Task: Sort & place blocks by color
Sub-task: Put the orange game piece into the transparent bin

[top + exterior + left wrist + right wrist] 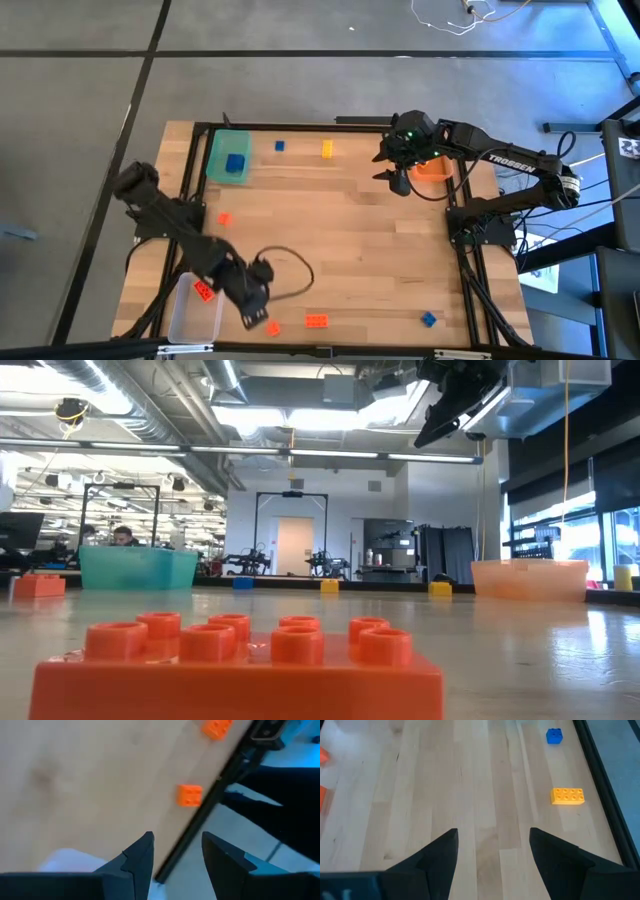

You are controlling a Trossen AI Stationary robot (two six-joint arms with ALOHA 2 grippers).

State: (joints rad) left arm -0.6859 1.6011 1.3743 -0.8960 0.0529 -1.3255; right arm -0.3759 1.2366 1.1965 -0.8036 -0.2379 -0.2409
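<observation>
My left gripper [254, 308] [177, 852] is open and empty over the table's near-left part, beside the clear tray [190, 318]. That tray holds one red-orange block [204, 291]. Two red-orange blocks [190, 795] [216, 727] lie flat near the near edge, ahead of the left gripper. My right gripper [392, 168] [493, 850] is open and empty, raised beside the orange tray [436, 169]. A blue block [553, 735] and a yellow block [567, 796] lie near the far edge. The green tray [222, 150] holds a blue block [236, 164].
Another red-orange block [224, 218] lies left of centre and a blue block [428, 319] near the near-right corner. A black cable [295, 265] loops beside the left arm. A black frame [330, 125] borders the table. Bare wood fills the middle.
</observation>
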